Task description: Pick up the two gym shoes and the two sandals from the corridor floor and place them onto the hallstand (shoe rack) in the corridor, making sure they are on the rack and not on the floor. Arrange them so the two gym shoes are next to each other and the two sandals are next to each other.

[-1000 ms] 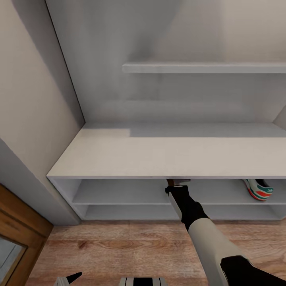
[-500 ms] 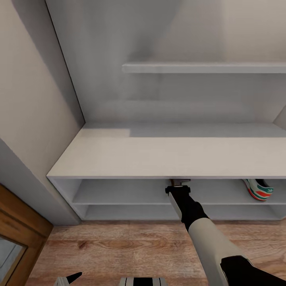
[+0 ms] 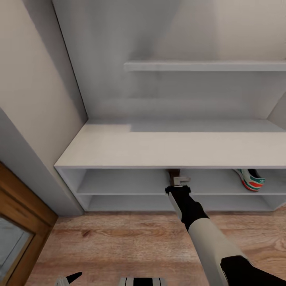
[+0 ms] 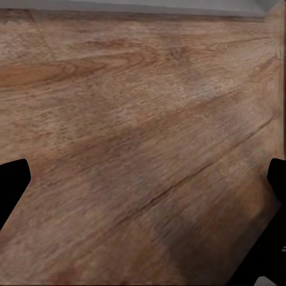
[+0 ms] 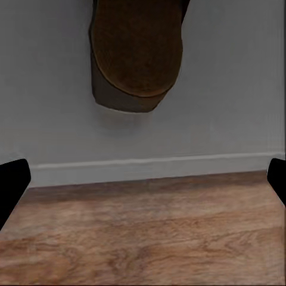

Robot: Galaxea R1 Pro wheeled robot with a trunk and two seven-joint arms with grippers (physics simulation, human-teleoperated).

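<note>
Sandal [image 5: 136,53] on hallstand [image 3: 159,153] shelf — gym shoe [image 3: 250,179] far right.

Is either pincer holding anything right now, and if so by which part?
Nothing is held. The right pincer is open, apart from the sandal on the shelf; the left pincer is open over floor.

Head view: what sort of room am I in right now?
Most likely a home entry corridor: a pale grey hallstand with open shoe shelves, a gym shoe and a sandal stored on it, wood-plank floor in front.
</note>
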